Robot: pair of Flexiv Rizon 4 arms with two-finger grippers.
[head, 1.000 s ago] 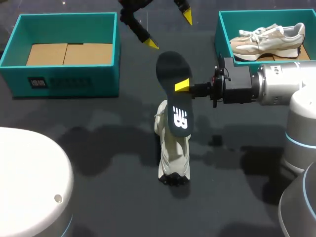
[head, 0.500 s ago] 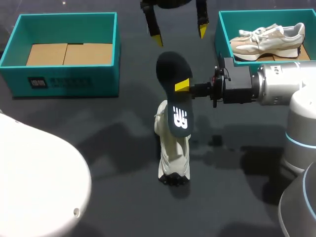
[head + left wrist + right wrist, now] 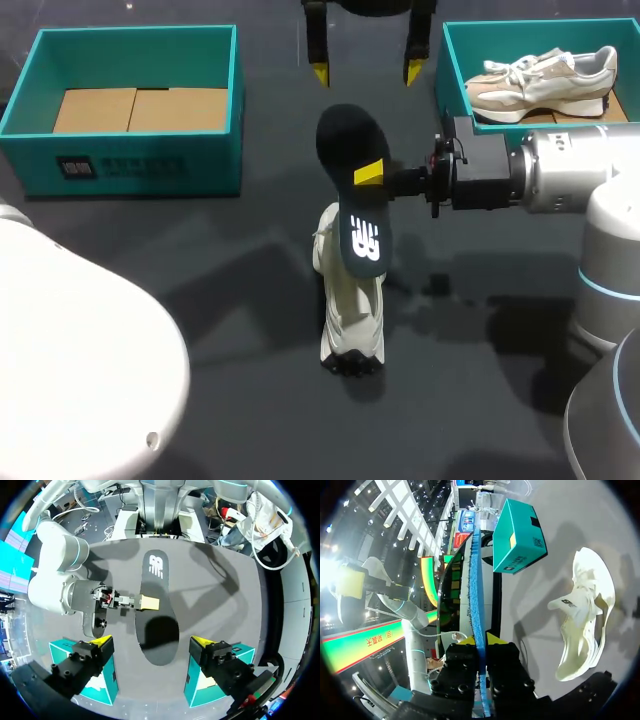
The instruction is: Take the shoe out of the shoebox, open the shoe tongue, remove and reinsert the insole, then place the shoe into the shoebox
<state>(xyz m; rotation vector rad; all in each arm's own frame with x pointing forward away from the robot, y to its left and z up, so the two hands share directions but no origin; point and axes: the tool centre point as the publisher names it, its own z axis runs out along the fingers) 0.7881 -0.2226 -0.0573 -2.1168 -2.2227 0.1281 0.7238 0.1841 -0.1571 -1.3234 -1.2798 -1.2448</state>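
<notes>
My right gripper (image 3: 372, 172) is shut on a black insole (image 3: 350, 190) and holds it in the air over the table's middle, logo end down. Under the insole a white shoe (image 3: 350, 310) stands on the dark table, toe toward the back. In the right wrist view the insole (image 3: 477, 595) shows edge-on, blue-backed, between the yellow tips of the right gripper (image 3: 480, 640), and the shoe (image 3: 580, 625) lies ahead. My left gripper (image 3: 365, 72) hangs open beyond the insole's rounded end. In the left wrist view the left gripper (image 3: 152, 641) straddles the insole (image 3: 157, 610) without touching it.
A teal shoebox (image 3: 180, 170) with a cardboard floor stands at the back left. A second teal shoebox (image 3: 450, 75) at the back right holds a beige shoe (image 3: 545, 80). My left arm's white body fills the front left corner.
The left gripper has swung right and turned until its two tips stand level, either side of the insole's far end. The right gripper, insole and shoe have not moved.
</notes>
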